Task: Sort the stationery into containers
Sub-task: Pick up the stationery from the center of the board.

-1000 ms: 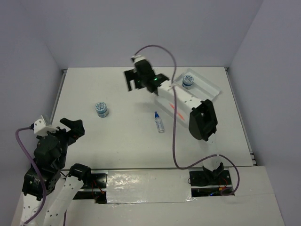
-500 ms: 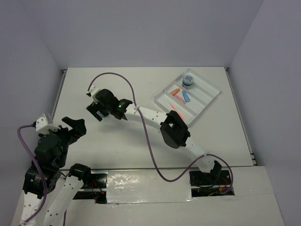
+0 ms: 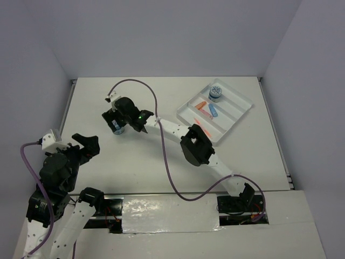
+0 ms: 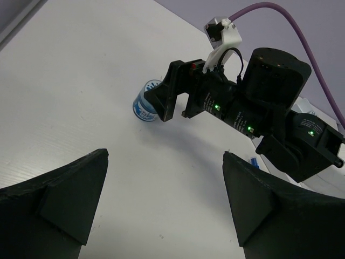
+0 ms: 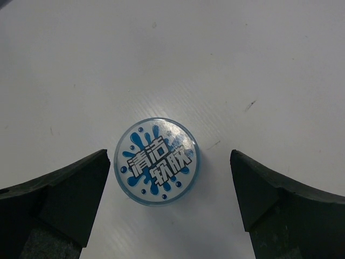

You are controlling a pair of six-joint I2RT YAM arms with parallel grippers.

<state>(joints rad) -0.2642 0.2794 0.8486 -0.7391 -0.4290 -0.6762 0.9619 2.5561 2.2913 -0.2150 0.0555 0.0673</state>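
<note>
The round blue tub is seen on the desk, between the wide-spread sides of the right gripper. Its lid is marked "清洁软胶" in white.

The tub has a white lid with a blue splash pattern and white characters. The white tray holds an orange capsule and a blue capsule. The cable is purple and the table white.

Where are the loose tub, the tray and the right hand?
loose tub (image 5: 157, 161): right wrist view, centre of its lid.
tray (image 3: 233, 109): top view, bare compartment floor.
right hand (image 5: 168, 155): right wrist view, gap midway between its fingertips.
</note>
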